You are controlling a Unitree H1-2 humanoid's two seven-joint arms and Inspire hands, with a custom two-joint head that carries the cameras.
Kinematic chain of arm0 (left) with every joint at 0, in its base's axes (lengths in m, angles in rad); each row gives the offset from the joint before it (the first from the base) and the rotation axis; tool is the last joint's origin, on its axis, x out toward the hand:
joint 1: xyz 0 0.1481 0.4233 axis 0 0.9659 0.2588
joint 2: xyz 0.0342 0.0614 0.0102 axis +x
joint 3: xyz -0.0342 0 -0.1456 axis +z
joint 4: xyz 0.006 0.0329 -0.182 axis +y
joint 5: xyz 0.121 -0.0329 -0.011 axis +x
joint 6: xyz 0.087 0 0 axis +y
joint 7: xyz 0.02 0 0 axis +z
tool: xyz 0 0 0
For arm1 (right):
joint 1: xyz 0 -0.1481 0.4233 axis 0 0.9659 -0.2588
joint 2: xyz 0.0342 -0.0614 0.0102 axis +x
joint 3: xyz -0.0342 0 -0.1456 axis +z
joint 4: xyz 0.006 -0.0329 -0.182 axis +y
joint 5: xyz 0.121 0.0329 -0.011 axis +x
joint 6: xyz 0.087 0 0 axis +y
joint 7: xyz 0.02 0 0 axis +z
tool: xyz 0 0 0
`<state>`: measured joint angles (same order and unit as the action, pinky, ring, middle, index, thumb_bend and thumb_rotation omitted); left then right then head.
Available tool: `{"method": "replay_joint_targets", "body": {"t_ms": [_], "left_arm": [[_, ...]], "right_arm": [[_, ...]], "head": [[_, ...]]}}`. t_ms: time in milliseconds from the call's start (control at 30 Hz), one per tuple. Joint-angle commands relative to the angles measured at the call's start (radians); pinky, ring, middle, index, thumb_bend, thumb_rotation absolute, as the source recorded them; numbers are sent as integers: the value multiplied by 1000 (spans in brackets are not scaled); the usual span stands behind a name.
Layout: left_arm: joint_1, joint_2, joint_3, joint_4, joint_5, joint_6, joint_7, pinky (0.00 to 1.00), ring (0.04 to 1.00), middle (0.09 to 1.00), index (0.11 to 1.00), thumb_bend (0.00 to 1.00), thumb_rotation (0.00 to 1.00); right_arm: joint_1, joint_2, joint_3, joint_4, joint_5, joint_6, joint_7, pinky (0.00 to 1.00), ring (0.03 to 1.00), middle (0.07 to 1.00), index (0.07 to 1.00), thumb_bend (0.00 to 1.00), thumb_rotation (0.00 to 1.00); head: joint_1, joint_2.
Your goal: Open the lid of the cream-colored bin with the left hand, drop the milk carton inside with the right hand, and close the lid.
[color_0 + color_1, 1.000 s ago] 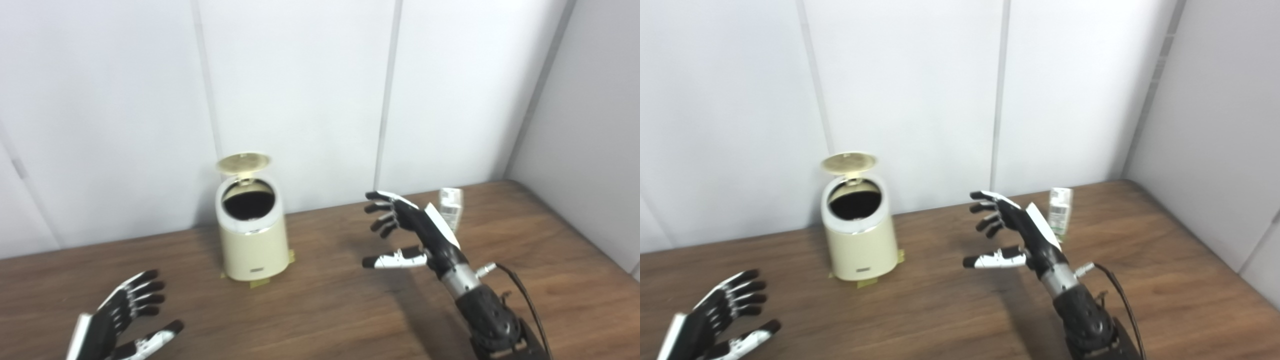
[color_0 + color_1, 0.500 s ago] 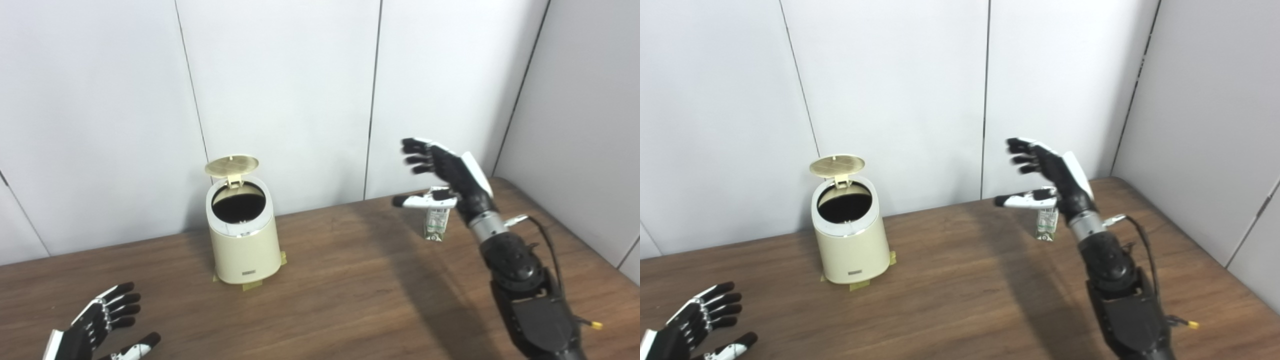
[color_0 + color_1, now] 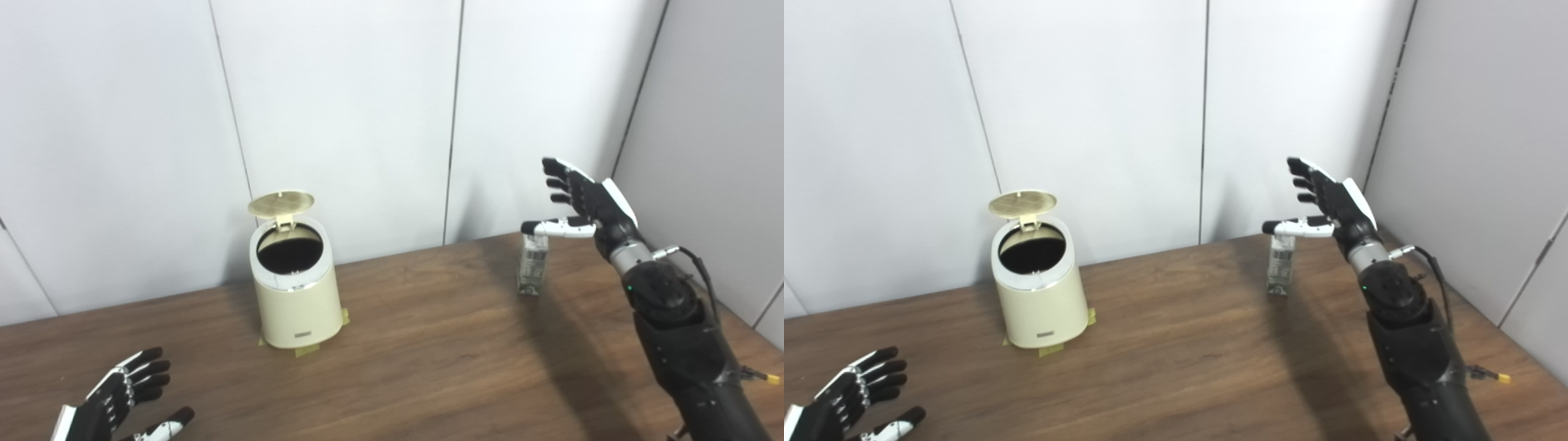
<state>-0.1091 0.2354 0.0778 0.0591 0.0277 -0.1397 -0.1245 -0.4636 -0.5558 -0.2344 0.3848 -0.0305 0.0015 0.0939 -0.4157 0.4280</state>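
The cream-colored bin (image 3: pixel 296 294) stands at the back left of the table, its round lid (image 3: pixel 281 203) tipped up and its dark mouth showing. A small milk carton (image 3: pixel 531 265) stands upright at the back right. My right hand (image 3: pixel 582 202) is open in the air, just above and to the right of the carton, its thumb over the carton's top; it holds nothing. Low at the front left corner my left hand (image 3: pixel 122 398) rests open, far from the bin.
The wooden table (image 3: pixel 429 355) runs to white panel walls behind and a wall corner at the right. Tape strips (image 3: pixel 306 350) lie under the bin's base. A cable (image 3: pixel 698 269) hangs from my right wrist.
My right hand has risen from mid-table and swung right to hover over the carton. My left hand has stayed at the front left corner. The camera has shifted too.
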Motion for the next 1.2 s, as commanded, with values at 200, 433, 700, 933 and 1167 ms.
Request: {"method": "replay_joint_targets", "body": {"t_ms": [200,433,700,933,1167], "left_arm": [[-31,12,-4,-42,-9,-30,-4,670,709,748,785,682,0],[-25,14,-8,-70,-5,-13,-6,671,706,741,777,680,0],[-26,14,-10,-77,-25,-7,-23,654,708,746,777,669,0],[-23,13,-10,-89,-27,6,-30,653,707,743,773,666,0],[-22,13,-13,-93,-27,14,-35,654,711,749,779,664,0]], "right_arm": [[-76,-51,9,197,31,-118,20,901,914,934,965,938,271],[-75,-11,-1,279,85,-158,31,873,898,915,926,946,229],[-69,-6,39,314,68,-162,38,912,930,940,940,868,193],[-82,8,54,353,72,-169,42,839,878,910,905,885,125],[-82,23,68,329,64,-162,36,803,840,876,871,849,108]], "head": [[8,6],[12,16],[17,18],[22,24],[21,27]]}}
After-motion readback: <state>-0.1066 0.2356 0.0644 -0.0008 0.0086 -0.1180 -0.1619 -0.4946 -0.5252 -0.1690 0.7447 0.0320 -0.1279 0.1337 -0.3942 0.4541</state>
